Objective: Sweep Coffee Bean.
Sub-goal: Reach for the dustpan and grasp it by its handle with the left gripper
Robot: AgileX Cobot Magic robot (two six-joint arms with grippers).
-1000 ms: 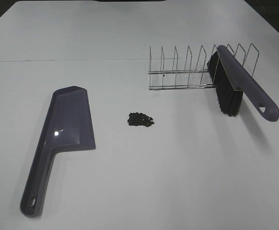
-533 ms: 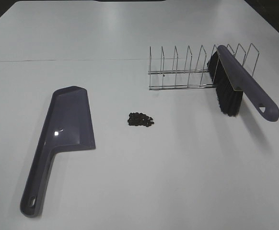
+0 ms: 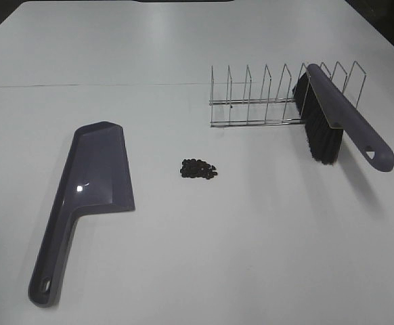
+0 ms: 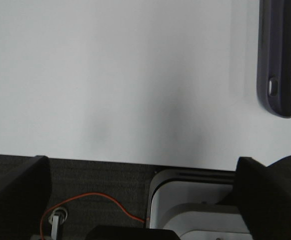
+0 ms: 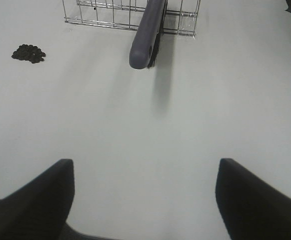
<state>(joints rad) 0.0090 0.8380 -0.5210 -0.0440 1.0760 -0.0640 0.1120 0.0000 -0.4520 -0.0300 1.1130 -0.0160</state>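
A small cluster of dark coffee beans point(image 3: 198, 168) lies on the white table point(image 3: 204, 257), mid-view. A grey-purple dustpan point(image 3: 89, 196) lies flat to their left, handle toward the front edge. A grey-purple brush point(image 3: 339, 122) with black bristles leans in a wire rack point(image 3: 265, 101) at the back right. Neither gripper shows in the high view. My left gripper point(image 4: 143, 200) is open and empty at the table's front edge, with the dustpan handle point(image 4: 275, 55) off to one side. My right gripper point(image 5: 145, 200) is open and empty, facing the brush handle point(image 5: 146, 35) and the beans point(image 5: 28, 53).
The wire rack point(image 5: 130, 12) has several upright dividers behind the brush. Below the table edge in the left wrist view are a red cable point(image 4: 100, 200) and a white base point(image 4: 195, 205).
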